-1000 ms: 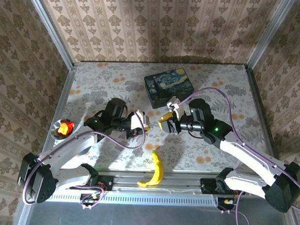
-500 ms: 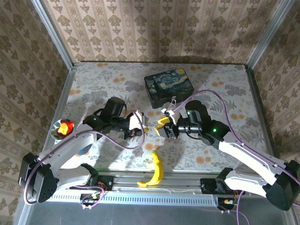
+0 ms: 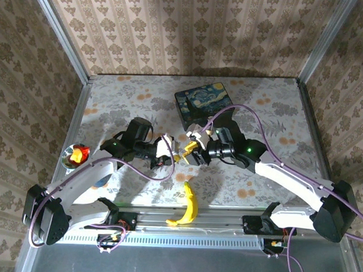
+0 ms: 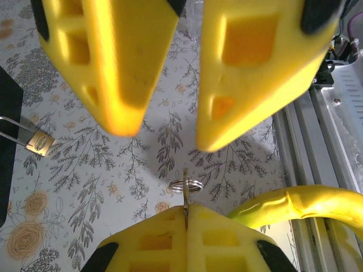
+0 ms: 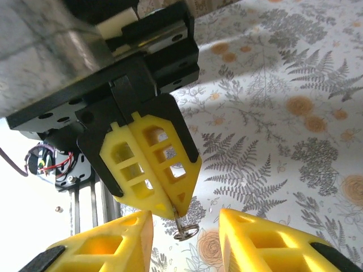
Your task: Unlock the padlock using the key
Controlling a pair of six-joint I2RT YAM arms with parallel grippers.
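Key point(image 4: 185, 198) pinched in clenched left end effector point(image 5: 173, 207), mid-handover between jaws of released right end effector point(image 4: 170, 135); next, likely a square pinch before reaching padlock point(image 4: 39, 141).

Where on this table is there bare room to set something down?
Free: the cloth left of the painted box, and the stretch to its right. Crowded: the middle, where the left gripper and right gripper meet, down to the banana.
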